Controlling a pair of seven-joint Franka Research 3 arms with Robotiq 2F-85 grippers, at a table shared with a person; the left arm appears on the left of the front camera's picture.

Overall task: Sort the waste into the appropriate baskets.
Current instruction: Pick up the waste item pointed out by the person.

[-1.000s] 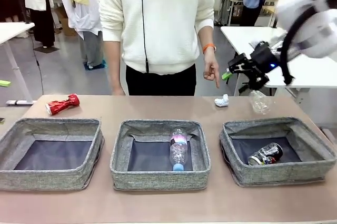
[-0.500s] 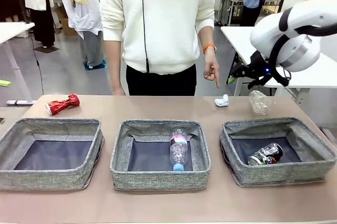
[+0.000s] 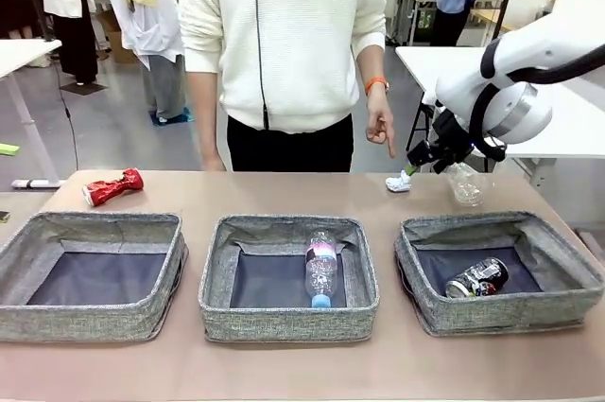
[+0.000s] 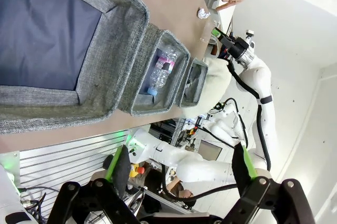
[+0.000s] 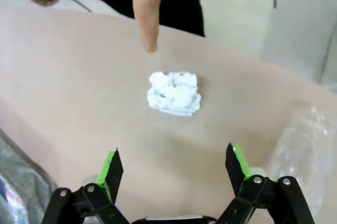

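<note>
at the far right of the table, the right tool, fingers spread and empty, hovers over the white tissue wad, which lies dead ahead, centred between the fingers, just beside the person's pointing hand; roundish, it offers no long axis.

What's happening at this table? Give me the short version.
Waste sorting is under way. The right gripper hovers open above the white tissue wad on the far side of the table, and the person's hand points at that wad. Crumpled clear plastic lies beside it, a crushed red can at the far left. The bottle is in the middle basket, the black-silver can in the right basket. The left gripper is open, holding nothing.
</note>
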